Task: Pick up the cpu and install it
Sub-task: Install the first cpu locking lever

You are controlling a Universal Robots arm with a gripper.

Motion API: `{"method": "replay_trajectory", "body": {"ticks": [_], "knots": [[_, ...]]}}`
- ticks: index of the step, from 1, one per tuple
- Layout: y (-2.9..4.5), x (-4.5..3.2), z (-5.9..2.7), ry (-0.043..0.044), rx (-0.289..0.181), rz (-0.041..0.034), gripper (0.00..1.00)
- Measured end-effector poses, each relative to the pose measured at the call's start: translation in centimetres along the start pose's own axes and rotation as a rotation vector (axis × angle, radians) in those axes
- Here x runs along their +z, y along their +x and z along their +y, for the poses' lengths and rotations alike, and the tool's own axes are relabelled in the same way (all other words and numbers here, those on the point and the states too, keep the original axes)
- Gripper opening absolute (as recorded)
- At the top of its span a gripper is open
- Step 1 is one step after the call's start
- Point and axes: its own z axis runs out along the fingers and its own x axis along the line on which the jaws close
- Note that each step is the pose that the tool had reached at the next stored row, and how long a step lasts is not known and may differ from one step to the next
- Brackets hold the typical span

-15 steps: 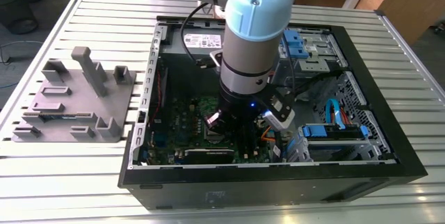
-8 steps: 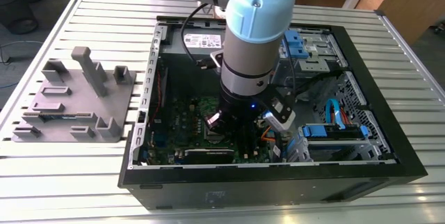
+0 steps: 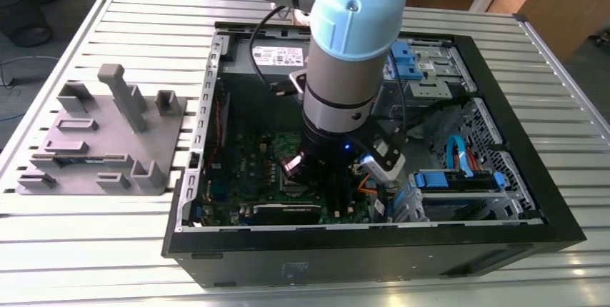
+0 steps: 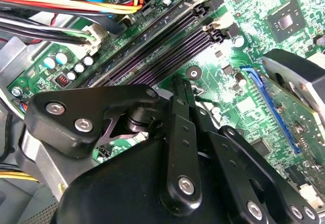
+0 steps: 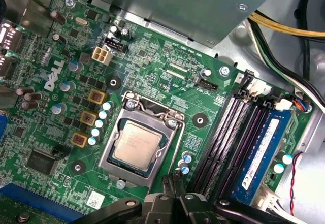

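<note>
Silver-grey cpu point(image 5: 137, 144) on a green motherboard point(image 5: 152, 76); black gripper point(image 5: 175, 183).

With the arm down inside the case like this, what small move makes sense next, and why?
Probably a short straight lift away from the board. In the first wrist view the cpu already lies flat inside the socket frame, and the gripper sits beside that frame, apart from the chip, so nothing appears left to place.

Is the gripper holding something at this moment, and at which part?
Nothing is held. The small square silver-topped cpu lies inside the socket frame, apart from the gripper.
</note>
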Motion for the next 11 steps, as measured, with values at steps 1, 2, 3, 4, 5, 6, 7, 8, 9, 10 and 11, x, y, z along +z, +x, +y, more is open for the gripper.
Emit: {"method": "replay_trajectory", "body": {"ticks": [1,2,3,4,5,6,7,8,9,10,11], "knots": [[0.00,0.00,-0.01,0.0000,0.005,0.0002,0.11],[0.01,0.01,-0.03,-0.0001,0.010,0.0003,0.11],[0.02,0.01,-0.04,-0.0001,0.014,0.0005,0.11],[0.02,0.02,-0.05,-0.0001,0.019,0.0007,0.11],[0.02,0.01,-0.06,-0.0001,0.021,0.0008,0.11],[0.02,0.01,-0.06,0.0000,0.021,0.0008,0.11],[0.03,0.02,-0.07,-0.0001,0.021,0.0009,0.11],[0.04,0.02,-0.08,-0.0001,0.021,0.0008,0.11],[0.05,0.02,-0.09,-0.0001,0.022,0.0008,0.11],[0.07,0.02,-0.11,-0.0002,0.022,0.0008,0.11],[0.08,0.03,-0.14,-0.0003,0.022,0.0007,0.11]]}}
